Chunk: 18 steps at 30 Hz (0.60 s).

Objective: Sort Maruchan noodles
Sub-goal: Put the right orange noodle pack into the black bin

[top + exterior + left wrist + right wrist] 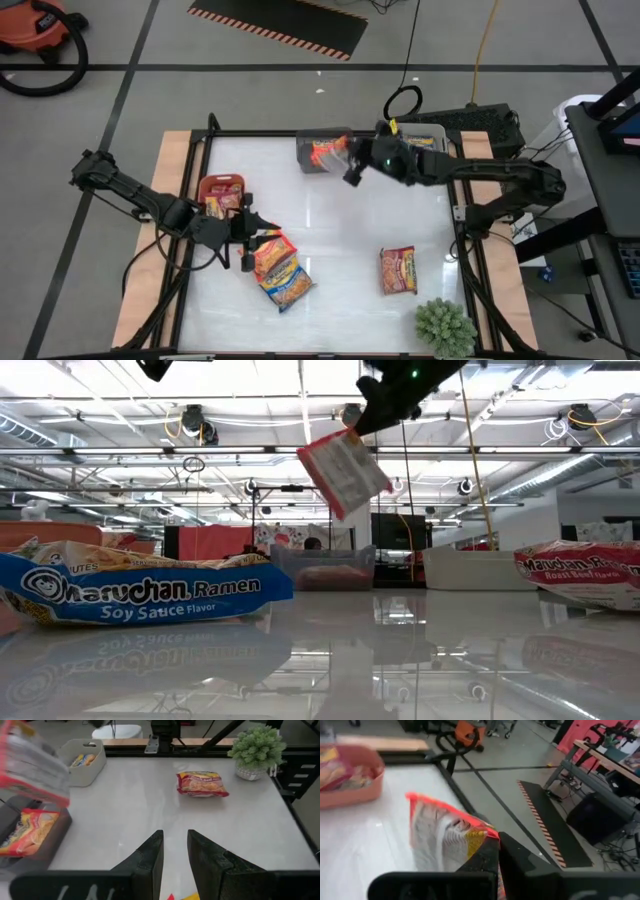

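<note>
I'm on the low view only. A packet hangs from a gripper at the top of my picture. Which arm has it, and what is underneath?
Observer: The right gripper is shut on that red-edged packet, and the high view puts it over the grey bin.
Operator: Anything in that bin?
Observer: Yes. The left wrist view shows one noodle packet lying in it.
Operator: Where is the left arm?
Observer: The left gripper is on the table's left side, next to two overlapping packets, just in front of the red bin.
</note>
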Motion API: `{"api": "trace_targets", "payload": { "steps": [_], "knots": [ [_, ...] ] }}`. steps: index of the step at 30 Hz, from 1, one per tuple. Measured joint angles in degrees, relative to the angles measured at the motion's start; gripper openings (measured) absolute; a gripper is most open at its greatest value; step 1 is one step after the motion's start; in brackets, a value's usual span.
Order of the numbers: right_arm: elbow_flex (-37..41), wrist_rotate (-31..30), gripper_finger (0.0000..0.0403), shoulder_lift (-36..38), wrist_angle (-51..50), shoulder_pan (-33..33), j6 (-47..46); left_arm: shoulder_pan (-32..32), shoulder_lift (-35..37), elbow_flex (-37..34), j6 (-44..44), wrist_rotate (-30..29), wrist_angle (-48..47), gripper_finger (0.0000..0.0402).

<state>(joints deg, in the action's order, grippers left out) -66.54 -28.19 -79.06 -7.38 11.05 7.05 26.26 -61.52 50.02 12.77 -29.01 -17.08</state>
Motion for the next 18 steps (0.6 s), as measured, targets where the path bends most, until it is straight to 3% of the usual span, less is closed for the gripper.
{"api": "trace_targets", "payload": {
  "steps": [6,12,18],
  "knots": [
    [4.78,7.32,0.0,-0.05,13.36,7.63,0.76,-0.82,0.0,0.0,-3.89,-1.23,-0.11,0.0092],
    [8.31,7.35,0.0,-0.4,23.16,11.25,0.41,-5.89,0.0,0.0,-6.4,-3.44,-1.09,0.0092],
    [8.3,7.44,0.0,-2.09,25.37,13.38,-0.09,-13.9,0.0,0.0,-9.39,-2.54,-1.1,0.0092]
  ]
}}
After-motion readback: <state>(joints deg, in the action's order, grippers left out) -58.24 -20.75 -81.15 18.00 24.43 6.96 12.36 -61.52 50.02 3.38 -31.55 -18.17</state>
